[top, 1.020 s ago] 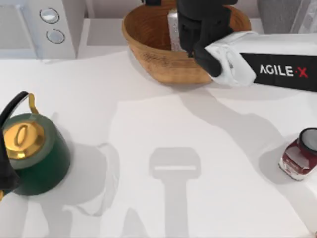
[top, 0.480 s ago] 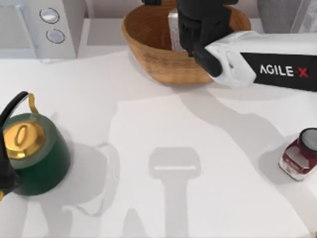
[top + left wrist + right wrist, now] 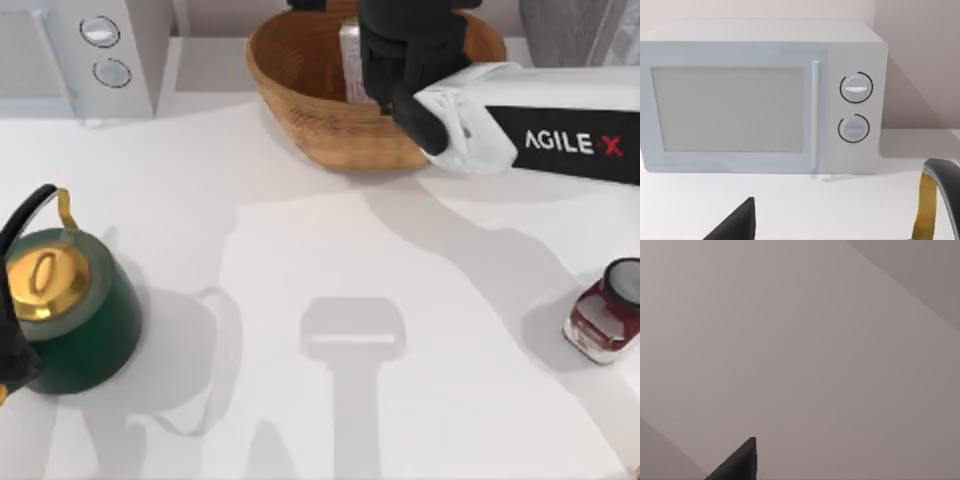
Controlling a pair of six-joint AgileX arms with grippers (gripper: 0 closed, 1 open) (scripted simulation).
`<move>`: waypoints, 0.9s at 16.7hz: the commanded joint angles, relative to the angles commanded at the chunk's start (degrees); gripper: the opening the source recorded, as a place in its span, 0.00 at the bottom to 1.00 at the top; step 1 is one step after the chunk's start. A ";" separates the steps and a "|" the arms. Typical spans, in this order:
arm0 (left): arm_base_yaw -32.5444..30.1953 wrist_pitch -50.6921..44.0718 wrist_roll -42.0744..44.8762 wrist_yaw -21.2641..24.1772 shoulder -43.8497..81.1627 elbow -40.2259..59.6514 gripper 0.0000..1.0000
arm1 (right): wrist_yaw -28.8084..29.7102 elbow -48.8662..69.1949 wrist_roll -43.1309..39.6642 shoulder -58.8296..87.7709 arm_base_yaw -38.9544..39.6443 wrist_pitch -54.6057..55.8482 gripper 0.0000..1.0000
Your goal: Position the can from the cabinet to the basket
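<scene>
My right arm reaches in from the right of the table, its gripper (image 3: 385, 60) hanging over the inside of the basket (image 3: 310, 110) at the far edge, with the silver can (image 3: 349, 60) upright against the gripper's left side; I cannot tell whether the jaws are clamped on it or parted. A grey corner of the cabinet (image 3: 560, 25) sits just right of the basket. My left arm is parked at the near left beside the green kettle (image 3: 75, 300), facing the microwave (image 3: 760, 95), and a dark red jar (image 3: 602, 315) stands at the right edge.
</scene>
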 joint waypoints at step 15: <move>0.00 0.00 0.00 0.00 0.00 0.00 1.00 | -7.44 -18.46 -0.92 -23.13 -7.39 -7.57 1.00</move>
